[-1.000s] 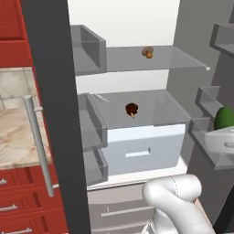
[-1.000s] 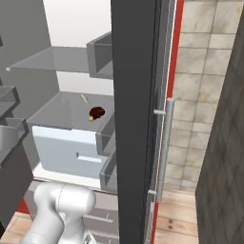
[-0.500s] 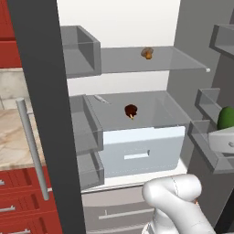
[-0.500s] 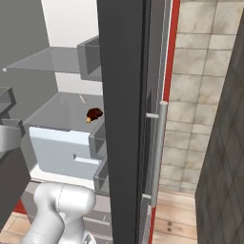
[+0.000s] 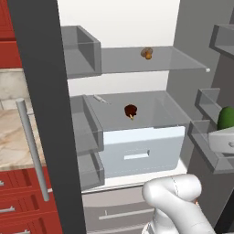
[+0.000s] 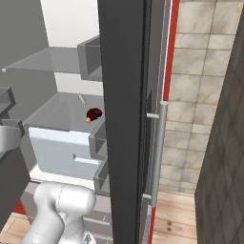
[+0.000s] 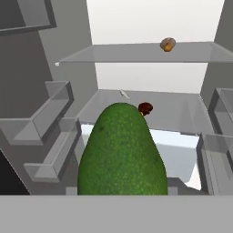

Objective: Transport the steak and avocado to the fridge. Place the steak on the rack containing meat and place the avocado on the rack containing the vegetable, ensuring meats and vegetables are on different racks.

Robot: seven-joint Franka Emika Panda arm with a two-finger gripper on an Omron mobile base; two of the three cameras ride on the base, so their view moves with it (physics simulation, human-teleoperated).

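White fridge (image 5: 137, 27) interior stands open, steak (image 5: 130, 110) at twelve o'clock, while the closed end effector apparently grips the firm, smooth-rolling avocado (image 7: 122, 152) by its near end.

Open fridge (image 6: 125, 119) with dark grey door edge-on, silver bar handle (image 6: 157, 152) on its right. Inside, steak (image 6: 94, 114) resting on glass shelf (image 6: 57, 112) topping white drawer (image 6: 59, 152).

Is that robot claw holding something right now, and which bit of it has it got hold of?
Yes, the avocado. In the hand view it fills the space just ahead of the claw, which is shut on its near end; the exact contact points are hidden.
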